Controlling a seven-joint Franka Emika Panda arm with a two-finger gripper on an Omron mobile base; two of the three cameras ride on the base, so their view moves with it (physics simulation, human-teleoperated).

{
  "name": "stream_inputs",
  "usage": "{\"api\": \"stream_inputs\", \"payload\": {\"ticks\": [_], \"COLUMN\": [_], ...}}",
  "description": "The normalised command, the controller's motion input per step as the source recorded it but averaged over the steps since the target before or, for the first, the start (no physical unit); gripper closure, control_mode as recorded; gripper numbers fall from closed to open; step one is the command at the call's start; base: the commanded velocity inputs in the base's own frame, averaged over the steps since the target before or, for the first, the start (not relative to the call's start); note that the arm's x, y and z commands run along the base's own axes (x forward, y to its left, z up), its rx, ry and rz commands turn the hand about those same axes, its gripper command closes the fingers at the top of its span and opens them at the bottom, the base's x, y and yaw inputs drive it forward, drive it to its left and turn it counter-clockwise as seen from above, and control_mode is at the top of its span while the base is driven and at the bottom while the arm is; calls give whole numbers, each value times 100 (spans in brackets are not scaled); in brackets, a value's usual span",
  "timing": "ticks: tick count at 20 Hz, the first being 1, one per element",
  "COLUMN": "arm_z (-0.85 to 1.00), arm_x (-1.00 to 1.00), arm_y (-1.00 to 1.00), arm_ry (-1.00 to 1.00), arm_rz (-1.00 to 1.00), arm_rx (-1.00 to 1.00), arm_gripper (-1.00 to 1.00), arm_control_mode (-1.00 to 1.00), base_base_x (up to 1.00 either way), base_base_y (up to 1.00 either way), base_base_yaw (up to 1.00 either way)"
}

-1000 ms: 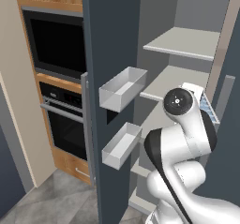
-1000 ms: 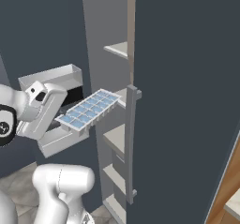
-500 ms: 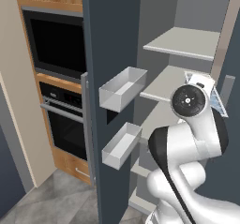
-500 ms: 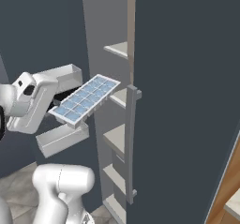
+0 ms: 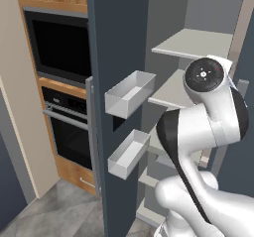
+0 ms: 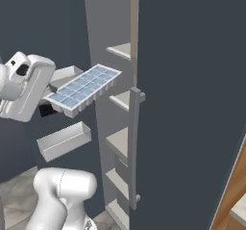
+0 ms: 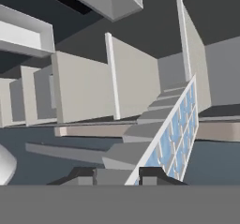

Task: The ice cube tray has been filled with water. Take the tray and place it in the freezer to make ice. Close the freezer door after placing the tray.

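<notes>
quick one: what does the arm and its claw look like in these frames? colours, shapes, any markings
Glossy white rounded arm with a black band at a joint and a dark round cap with small dots on the wrist end. The hand is a boxy white block with a small dark hole on its side. The claw has two small dark grey, blocky fingertips. No cables or lettering visible.

Black microwave (image 5: 57, 45) above oven (image 5: 67, 127), wood surround

Left base view: from behind-left of the arm, facing the freezer (image 5: 198, 57) shelves past its open freezer door (image 5: 116, 42); right base view: from behind-right, close, sharing those shelves; hand view: rolled, nearest the freezer, looking along the ice cube tray (image 7: 173, 138).
</notes>
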Motion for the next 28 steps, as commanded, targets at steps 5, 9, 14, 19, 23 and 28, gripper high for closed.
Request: {"api": "stream_inputs", "payload": {"ticks": [5, 9, 14, 19, 23, 28], "arm_z": [11, 9, 13, 30, 38, 35], "arm_x": [28, 28, 22, 19, 18, 26], "arm_y": [15, 2, 0, 0, 0, 0], "arm_ry": [0, 0, 0, 0, 0, 1], "arm_rz": [0, 0, -1, 0, 0, -1], "arm_rx": [-1, -4, -10, -7, -3, 0], "arm_gripper": [100, 100, 100, 100, 100, 100], "arm_control_mode": [-100, -100, -100, -100, -100, -100], "base_base_x": [0, 0, 0, 0, 0, 0], "base_base_y": [0, 0, 0, 0, 0, 0], "base_base_yaw": [0, 0, 0, 0, 0, 0]}}
